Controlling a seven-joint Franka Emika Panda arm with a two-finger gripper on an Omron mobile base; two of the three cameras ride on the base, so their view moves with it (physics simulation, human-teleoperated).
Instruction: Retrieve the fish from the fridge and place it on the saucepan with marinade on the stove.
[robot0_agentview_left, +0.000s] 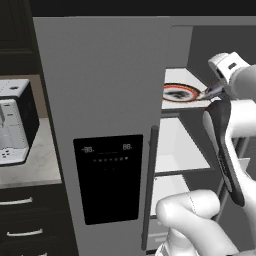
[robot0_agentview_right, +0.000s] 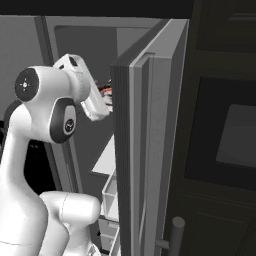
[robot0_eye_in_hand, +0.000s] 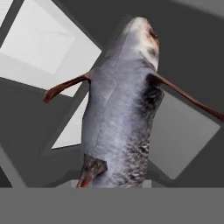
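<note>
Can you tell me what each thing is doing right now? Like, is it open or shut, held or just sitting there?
fridge: right door swung open, left door shut.
fish: held in the gripper, lifted off its plate.
gripper: shut on the fish, up by the top shelf.
plate: sitting flat on the top shelf, fish no longer on it.
drawers: shut.

Fish grey, reddish-brown fins; fridge grey, black panel.

Kitchen, fridge, wall oven, counter
</note>
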